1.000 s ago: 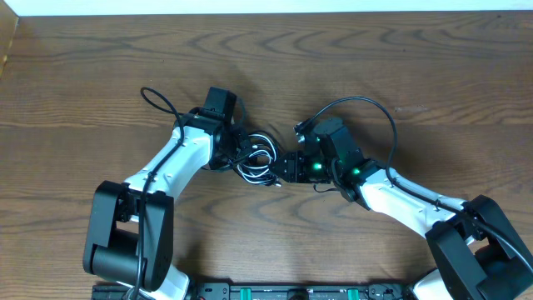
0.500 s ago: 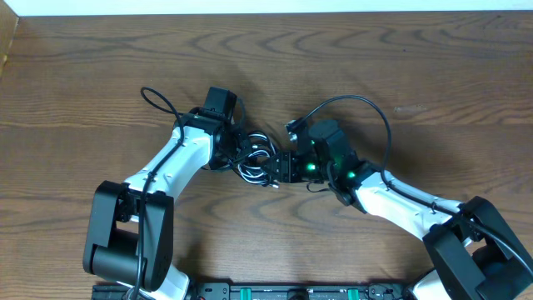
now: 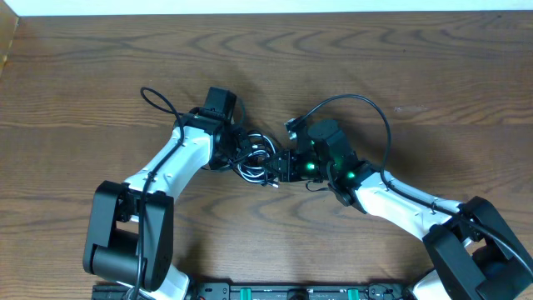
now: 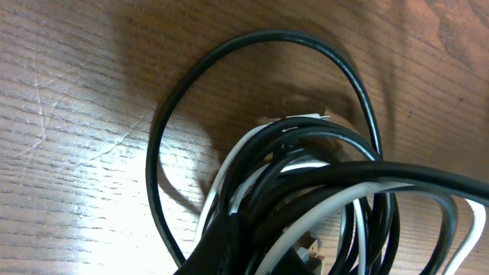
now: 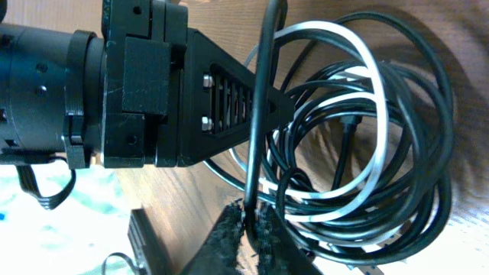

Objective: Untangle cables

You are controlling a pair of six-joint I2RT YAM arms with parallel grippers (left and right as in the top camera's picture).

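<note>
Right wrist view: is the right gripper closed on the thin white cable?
No, the right gripper pinches a strand of the thin black cable, not the thin white cable.

We find the black cable [image 4: 150, 164] and the white cable [image 5: 380, 99] wound into one loose coil lying on the wood near the middle of the table. The long black one makes most of the loops, with one wide loop thrown clear, and the shorter white one threads through them. One black strand rises from the heap, pinched between the right gripper's [image 5: 250, 229] fingers.
</note>
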